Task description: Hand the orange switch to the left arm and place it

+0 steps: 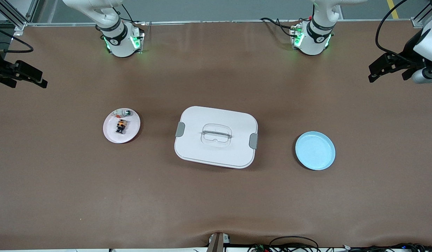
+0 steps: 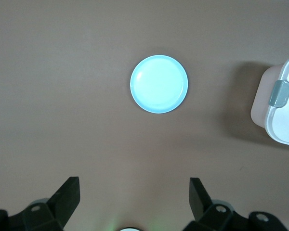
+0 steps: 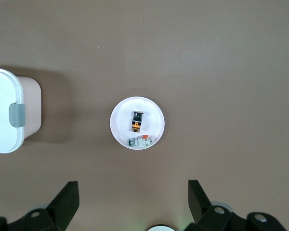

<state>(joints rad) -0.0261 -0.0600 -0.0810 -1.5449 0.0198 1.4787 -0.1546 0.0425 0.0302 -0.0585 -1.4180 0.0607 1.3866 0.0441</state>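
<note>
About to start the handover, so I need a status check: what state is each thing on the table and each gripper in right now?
Tiny black orange switch: lying on the round pink plate, untouched.
Small clear-whitish piece: on the same plate's edge nearer the robots.
Large white plastic box: lid on, mid-table.
Round blue plate: empty.
Left gripper: open, high over the blue plate, holding nothing.
Right gripper: open, high over the pink plate, holding nothing.

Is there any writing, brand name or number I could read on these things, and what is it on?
None can be read.
Black bands on the two arms' bases: small white marks, too small to read.
Orange switch and the clear piece beside it on the pink plate: no legible print.
Box and blue plate: plain.
</note>
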